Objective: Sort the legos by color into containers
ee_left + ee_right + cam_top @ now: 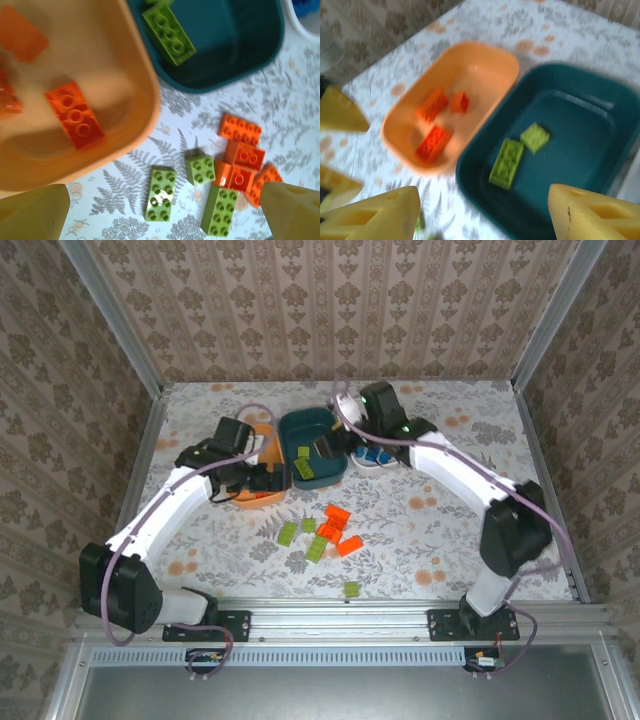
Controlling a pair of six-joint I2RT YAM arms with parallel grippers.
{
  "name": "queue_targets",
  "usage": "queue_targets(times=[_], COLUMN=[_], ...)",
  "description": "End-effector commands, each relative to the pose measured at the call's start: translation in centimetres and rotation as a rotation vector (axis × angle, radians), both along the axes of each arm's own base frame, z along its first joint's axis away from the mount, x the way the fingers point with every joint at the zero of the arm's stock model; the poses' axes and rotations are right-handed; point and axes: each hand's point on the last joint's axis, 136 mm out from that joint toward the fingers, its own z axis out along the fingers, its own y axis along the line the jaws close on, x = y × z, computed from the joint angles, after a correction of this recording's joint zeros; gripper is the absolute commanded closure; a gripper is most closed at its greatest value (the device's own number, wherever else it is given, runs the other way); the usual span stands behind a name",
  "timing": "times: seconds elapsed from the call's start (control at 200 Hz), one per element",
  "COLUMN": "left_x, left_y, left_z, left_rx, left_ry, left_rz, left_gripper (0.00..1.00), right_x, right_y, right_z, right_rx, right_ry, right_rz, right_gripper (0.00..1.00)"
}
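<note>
The orange container holds orange legos, and my left gripper hangs open over its near rim. Far below its fingers lies a lime lego on the table, beside more green and orange legos. The teal container holds two lime legos. My right gripper hovers open above that container's right side, with nothing between its fingers. Blue legos lie in the white container, mostly hidden under the right arm.
Loose orange bricks and green bricks lie scattered in the middle of the table, with one green brick near the front rail. Patterned walls close in the table on three sides.
</note>
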Motion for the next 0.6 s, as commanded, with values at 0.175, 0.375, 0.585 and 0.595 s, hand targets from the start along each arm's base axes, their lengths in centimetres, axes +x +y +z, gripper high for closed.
queue_targets(times=[0.175, 0.375, 0.585, 0.595], left_x=[0.3, 0.4, 0.1, 0.0], left_y=[-0.1, 0.3, 0.4, 0.4], left_z=[-2.7, -4.2, -3.9, -3.9], left_rx=[0.014, -0.005, -0.021, -0.021], left_ry=[-0.005, 0.024, 0.027, 0.024], left_rz=[0.030, 0.117, 0.143, 0.143], left_gripper=[0.00, 0.00, 0.00, 0.00], right_x=[-19.3, -22.9, -25.3, -25.4], right_y=[-4.4, -5.5, -5.5, -5.5], right_z=[-9.4, -12.5, -15.1, -15.2], right_rx=[-0.265, -0.303, -0.433, -0.442], right_ry=[-0.030, -0.051, -0.033, -0.032], right_rz=[0.500, 0.584, 0.736, 0.743], right_gripper=[0.24, 0.22, 0.22, 0.22])
